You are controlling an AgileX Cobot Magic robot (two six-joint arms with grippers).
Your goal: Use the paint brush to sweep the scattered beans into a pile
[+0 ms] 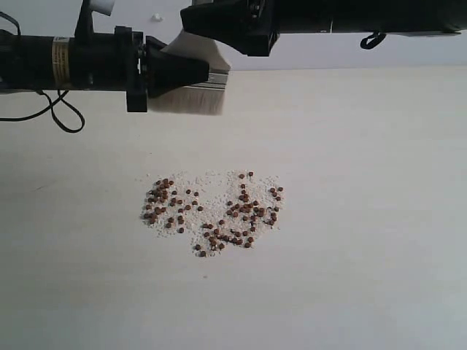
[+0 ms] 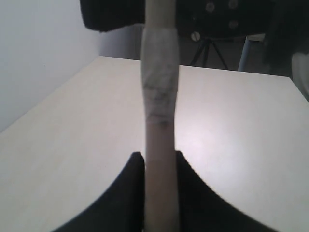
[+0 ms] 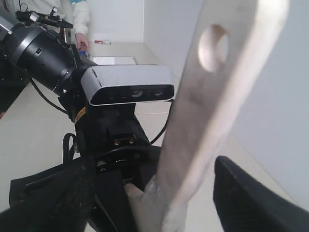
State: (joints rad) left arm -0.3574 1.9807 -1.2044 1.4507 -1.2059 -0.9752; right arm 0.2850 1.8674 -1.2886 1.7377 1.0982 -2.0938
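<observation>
The beans [image 1: 211, 211] lie scattered with whitish grains in a loose patch at the middle of the table. The paint brush [image 1: 191, 99] hangs in the air behind them, its pale bristles pointing down and clear of the table. My left gripper [image 1: 195, 74] is shut on it near the ferrule; in the left wrist view the brush [image 2: 159, 96] runs edge-on between the pressed jaws of that gripper [image 2: 160, 162]. My right gripper [image 3: 159, 169] is open around the wooden handle [image 3: 212, 96] with the hole, with a gap to one finger [image 3: 251, 198].
The pale table [image 1: 365, 219] stretches wide around the bean patch. A loose black cable [image 1: 62, 117] hangs under the left arm. The left arm's wrist camera [image 3: 128, 89] sits right in front of the right gripper. Chair or tripod legs [image 2: 207, 53] stand beyond the table's far edge.
</observation>
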